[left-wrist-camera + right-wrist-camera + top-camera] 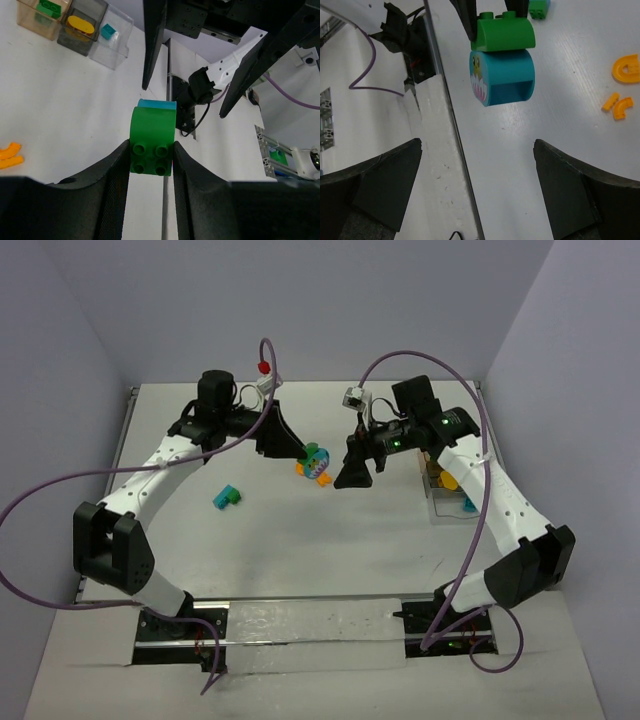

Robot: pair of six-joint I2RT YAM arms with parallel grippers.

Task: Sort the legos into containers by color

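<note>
My left gripper is shut on a green brick stuck to a round teal brick, held above the table mid-scene. In the right wrist view the green brick sits on top of the teal one, which has a printed face. My right gripper is open and empty, just right of the held pair. The containers stand at the right; a tan-brown one holds a green brick, the middle one a yellow piece, the clear one a teal brick.
A teal-and-green brick lies on the table to the left. Orange curved pieces lie below the held bricks and show in the right wrist view. A red ball tips the purple cable at the back.
</note>
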